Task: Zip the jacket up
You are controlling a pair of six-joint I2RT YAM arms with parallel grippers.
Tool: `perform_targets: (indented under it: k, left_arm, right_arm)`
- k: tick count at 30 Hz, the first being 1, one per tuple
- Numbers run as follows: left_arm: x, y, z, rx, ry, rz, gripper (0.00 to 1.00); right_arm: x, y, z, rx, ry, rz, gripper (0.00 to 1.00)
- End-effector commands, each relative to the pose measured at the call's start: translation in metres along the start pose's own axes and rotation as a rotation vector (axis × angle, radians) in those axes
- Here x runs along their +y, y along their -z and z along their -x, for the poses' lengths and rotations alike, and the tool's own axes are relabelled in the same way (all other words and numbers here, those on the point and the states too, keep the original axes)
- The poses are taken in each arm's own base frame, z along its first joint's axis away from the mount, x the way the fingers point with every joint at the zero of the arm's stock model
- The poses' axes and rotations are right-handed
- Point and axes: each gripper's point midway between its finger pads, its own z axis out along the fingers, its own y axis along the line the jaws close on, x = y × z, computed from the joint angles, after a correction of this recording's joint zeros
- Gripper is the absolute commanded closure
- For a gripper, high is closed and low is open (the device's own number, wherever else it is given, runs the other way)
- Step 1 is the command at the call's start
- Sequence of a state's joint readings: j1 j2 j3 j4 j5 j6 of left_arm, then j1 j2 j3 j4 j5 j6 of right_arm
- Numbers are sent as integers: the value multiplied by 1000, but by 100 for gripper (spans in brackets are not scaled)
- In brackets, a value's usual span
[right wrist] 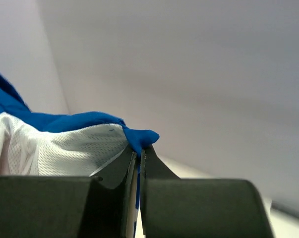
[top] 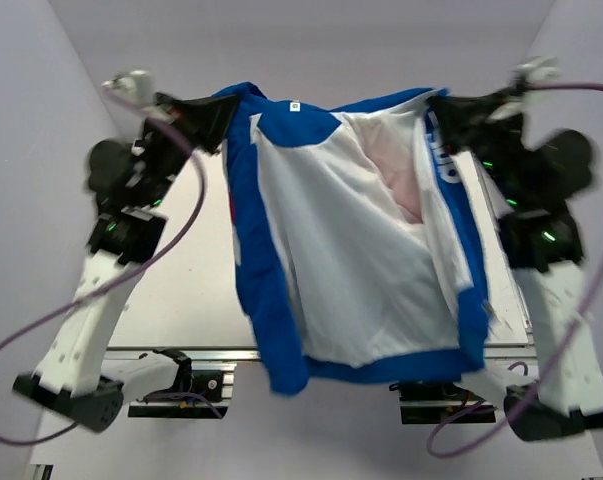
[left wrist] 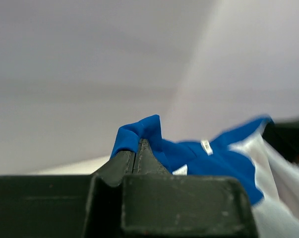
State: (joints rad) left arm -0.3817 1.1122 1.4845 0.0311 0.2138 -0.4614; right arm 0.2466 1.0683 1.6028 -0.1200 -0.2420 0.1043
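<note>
Top external view: the jacket hangs open above the counter. The left end effector pinches its 10 o'clock corner, and the right end effector pinches its 2 o'clock corner.

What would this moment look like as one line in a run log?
left hand: shut on jacket | right hand: shut on jacket | jacket: held up, spread open, unzipped

Left arm, right arm: white boxy lower links, black joint housings, black bases. Small green lights on joints. Purple cables looping alongside each arm. Left gripper, right gripper: dark grey, matte, tapered fingers, blocky scuffed body.
</note>
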Motion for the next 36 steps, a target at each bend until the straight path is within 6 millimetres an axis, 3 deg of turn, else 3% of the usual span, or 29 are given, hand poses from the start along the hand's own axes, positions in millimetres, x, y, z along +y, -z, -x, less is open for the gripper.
perform_targets:
  k: [1, 3, 4, 5, 6, 7, 8, 9, 10, 11, 13, 14, 15, 16, 17, 18, 19, 20, 21, 22, 23, 24, 26, 27, 28, 30, 32, 36]
  left_arm:
    - [126, -30, -100, 142, 12, 428, 100]
    - [169, -38, -145, 220, 8, 571, 100]
    - [199, -49, -191, 314, -2, 630, 100]
    - [214, -54, -213, 356, -8, 661, 88]
    - [228, -60, -231, 386, -15, 693, 79]
    - [259, -55, -290, 521, -37, 749, 68]
    - [260, -82, -275, 486, -43, 738, 41]
    - [268, -91, -284, 514, -48, 749, 34]
    - [274, -85, -301, 609, -60, 775, 30]
    - [276, -112, -296, 585, -57, 753, 27]
    - [271, -116, -299, 622, -45, 721, 21]
    - [267, -109, -300, 636, -40, 715, 18]
    - [263, -103, -299, 641, -37, 707, 6]
    - [257, -107, -291, 592, -35, 675, 3]
    - [253, -99, -288, 581, -31, 664, 2]
    - [244, -73, -285, 598, -27, 668, 2]
    - [236, -71, -276, 553, -16, 641, 2]
    - [230, -61, -272, 547, -6, 638, 2]
    - [219, -38, -266, 555, 6, 635, 2]
    - [211, -30, -263, 544, 26, 625, 2]
    - [204, -19, -264, 553, 49, 614, 2]
    - [198, -7, -265, 561, 67, 606, 2]
    - [183, 27, -275, 603, 116, 587, 2]
    - [179, 39, -280, 620, 138, 589, 2]
    - [176, 64, -294, 656, 178, 611, 2]
    - [167, 87, -314, 718, 234, 592, 2]
    - [166, 115, -341, 779, 278, 605, 2]
    - [161, 147, -382, 907, 376, 617, 2]
  right_arm:
    - [-40, -38, -121, 213, -79, -100, 100]
    - [-53, -52, -204, 362, -140, -119, 100]
    - [-56, -57, -232, 415, -160, -123, 100]
    - [-67, -66, -285, 514, -181, -141, 100]
    - [-74, -82, -285, 511, -175, -144, 97]
    - [-80, -85, -309, 586, -186, -163, 87]
    - [-88, -90, -356, 689, -206, -179, 74]
    - [-92, -96, -363, 721, -212, -186, 49]
    - [-93, -107, -371, 766, -232, -167, 45]
    - [-93, -111, -371, 781, -238, -157, 36]
    - [-83, -113, -367, 782, -260, -103, 16]
    - [-79, -111, -363, 766, -261, -87, 11]
    - [-75, -108, -360, 752, -267, -72, 11]
    - [-69, -103, -357, 742, -290, -63, 11]
    - [-61, -84, -356, 750, -308, -60, 11]
    - [-56, -79, -351, 726, -315, -52, 11]
    - [-44, -70, -329, 688, -340, -26, 11]
    - [-33, -45, -351, 743, -386, -18, 11]
    - [-25, -35, -351, 742, -410, -3, 11]
    - [-13, -23, -339, 725, -445, 12, 11]
    - [4, 4, -365, 796, -486, 19, 11]
    - [13, 15, -369, 811, -497, 29, 11]
    - [40, 38, -376, 864, -532, 66, 11]
    - [51, 59, -394, 928, -559, 70, 11]
    - [62, 70, -400, 965, -576, 89, 11]
    - [90, 99, -422, 1053, -626, 130, 11]
    - [107, 114, -438, 1108, -645, 163, 11]
    - [113, 139, -477, 1237, -684, 125, 11]
